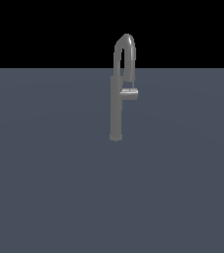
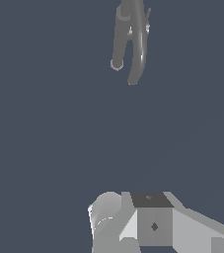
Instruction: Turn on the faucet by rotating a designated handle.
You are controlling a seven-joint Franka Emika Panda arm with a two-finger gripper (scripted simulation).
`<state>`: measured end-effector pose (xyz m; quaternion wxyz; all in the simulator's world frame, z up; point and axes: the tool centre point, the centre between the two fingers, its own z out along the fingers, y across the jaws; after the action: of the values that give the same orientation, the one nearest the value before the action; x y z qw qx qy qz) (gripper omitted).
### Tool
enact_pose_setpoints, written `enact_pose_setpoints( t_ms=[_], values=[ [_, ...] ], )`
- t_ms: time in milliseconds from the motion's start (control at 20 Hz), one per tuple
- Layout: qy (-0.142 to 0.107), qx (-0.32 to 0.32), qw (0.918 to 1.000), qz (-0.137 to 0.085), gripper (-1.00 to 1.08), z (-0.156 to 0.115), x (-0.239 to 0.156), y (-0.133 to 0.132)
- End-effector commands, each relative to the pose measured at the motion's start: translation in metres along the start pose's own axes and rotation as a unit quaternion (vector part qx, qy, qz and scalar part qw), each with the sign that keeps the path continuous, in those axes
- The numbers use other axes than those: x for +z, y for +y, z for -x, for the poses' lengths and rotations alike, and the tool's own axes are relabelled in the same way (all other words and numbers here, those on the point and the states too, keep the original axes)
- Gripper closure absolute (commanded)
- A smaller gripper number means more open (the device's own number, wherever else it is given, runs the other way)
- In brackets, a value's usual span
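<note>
The faucet (image 1: 116, 108) is a tall slim grey column standing on the flat grey floor, topped by a narrow high-arched spout (image 1: 126, 49). The handle (image 1: 129, 93) is a short grey block sticking out from the column toward the exterior view's right, just under the spout's tip. In the wrist view the faucet (image 2: 128, 39) shows far off, seen from above, with its column and spout side by side; I cannot make out the handle there. No gripper fingers show in either view, and the arm does not appear in the exterior view.
A grey and white blocky part of the robot arm (image 2: 153, 222) fills the near edge of the wrist view. The grey floor (image 1: 44, 188) stretches around the faucet, with a black background beyond it.
</note>
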<state>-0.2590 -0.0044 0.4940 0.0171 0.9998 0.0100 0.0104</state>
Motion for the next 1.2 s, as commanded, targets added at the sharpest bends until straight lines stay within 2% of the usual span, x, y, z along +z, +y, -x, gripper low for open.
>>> enact_pose_setpoints(
  t_ms=[0, 300, 600, 900, 1150],
  values=[
    [0.0, 0.0, 1.0, 0.0, 1.08, 0.0, 0.0, 0.0],
    [-0.006, 0.005, 1.0, -0.005, 1.08, -0.005, 0.0, -0.001],
    [-0.024, 0.02, 0.9993, -0.02, 1.08, -0.018, -0.001, -0.003],
    [-0.054, 0.047, 0.9964, -0.047, 1.08, -0.042, -0.002, -0.006],
    [-0.087, 0.076, 0.9904, -0.076, 1.08, -0.069, -0.001, -0.007]
  ],
)
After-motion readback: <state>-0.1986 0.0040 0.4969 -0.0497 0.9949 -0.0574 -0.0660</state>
